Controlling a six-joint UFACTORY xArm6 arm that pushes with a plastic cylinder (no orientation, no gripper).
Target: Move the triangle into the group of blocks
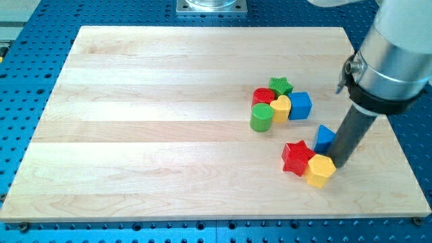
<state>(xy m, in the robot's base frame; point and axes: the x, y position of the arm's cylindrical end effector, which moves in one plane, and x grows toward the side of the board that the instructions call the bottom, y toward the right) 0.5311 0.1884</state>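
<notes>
A yellow hexagon block (pixel 320 170) and red star block (pixel 298 157) sit touching near the wooden board's (pixel 169 135) bottom right. Just behind, my tip (pixel 337 164) rests beside the blue triangle block (pixel 325 137); the rod carries no pincer. Farther back cluster a green cylinder (pixel 261 117), yellow block (pixel 281 107), red block (pixel 264 96), blue cube (pixel 300 105) and green star (pixel 281 85).

The board (pixel 169 121) is seen to be pale wood, smooth and matt, grain visible. Blue perforated metal (pixel 40 54) is laid underneath. The blocks look like glossy plastic, ribbed sides noted on the green cylinder (pixel 260 117) and red star (pixel 298 157). The rod (pixel 349 138) is matt black, capped at 12 o'clock by a satin silvery housing (pixel 395 54).
</notes>
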